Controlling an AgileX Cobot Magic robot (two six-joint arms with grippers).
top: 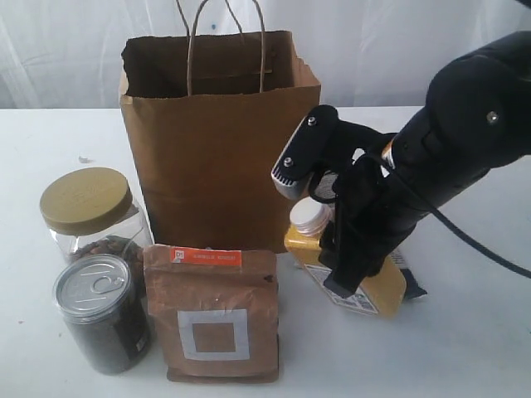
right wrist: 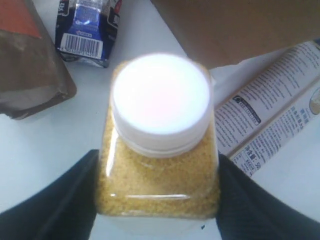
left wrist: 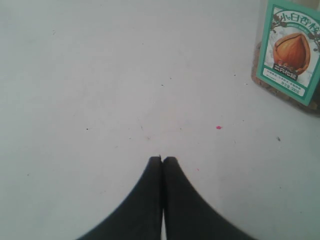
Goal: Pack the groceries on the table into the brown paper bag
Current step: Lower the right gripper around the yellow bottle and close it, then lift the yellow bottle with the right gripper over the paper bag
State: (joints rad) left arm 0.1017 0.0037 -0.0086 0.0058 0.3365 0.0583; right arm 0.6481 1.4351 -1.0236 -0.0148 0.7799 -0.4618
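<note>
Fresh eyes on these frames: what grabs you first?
The tall brown paper bag stands open-topped at the back middle of the white table. Just right of it, the right end effector straddles a yellow white-capped bottle, a finger on each side. In front on the left sit a gold-lidded jar, a dark pull-tab jar and a brown pouch.

Soft, even light fills my exterior view; only faint shadows lie beside the tall kraft-brown paper bag (top: 216, 157). In my right wrist view, glare blows out the cap of the yellow white-capped bottle (right wrist: 160, 175), close and blurred.
</note>
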